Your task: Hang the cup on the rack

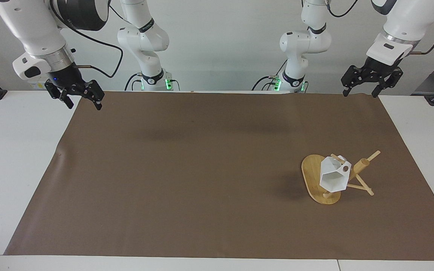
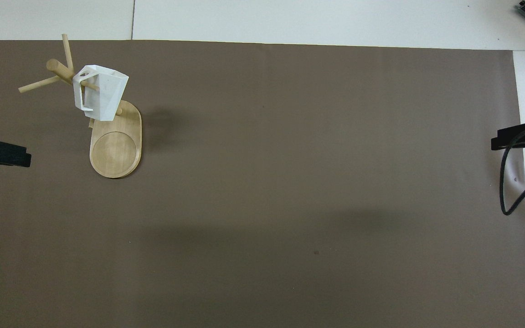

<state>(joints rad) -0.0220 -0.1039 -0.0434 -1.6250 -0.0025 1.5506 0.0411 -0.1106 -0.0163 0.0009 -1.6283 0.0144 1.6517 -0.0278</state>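
The cup [image 1: 333,177] hangs on the rack [image 1: 317,180], its blocky handle threaded over one of the thin peg sticks so the white faceted body tips with its hexagonal mouth turned away from the robots and somewhat downward. It is clear of the oval base and touches nothing but the peg and perhaps the post. The rack stands on the brown mat [image 1: 202,169], well toward the left arm's end of the tabletop and closer to the mat's edge farthest from the robots than to the edge at their feet; its thick round post leans in the views, with other bare pegs sticking out to the sides. From the overhead view the flat bamboo base [image 2: 115,148] shows a round inlaid disc, and the cup [image 2: 99,93] sits over the base's end that is farther from the robots. Both arms are pulled back and wait, well apart from the rack. The left gripper [image 1: 360,84] hovers near the middle of the mat's short edge on the left arm's end, its fingers spread apart and holding nothing. The right gripper [image 1: 81,98] hovers near the middle of the short edge at the right arm's end, fingers likewise spread and empty.
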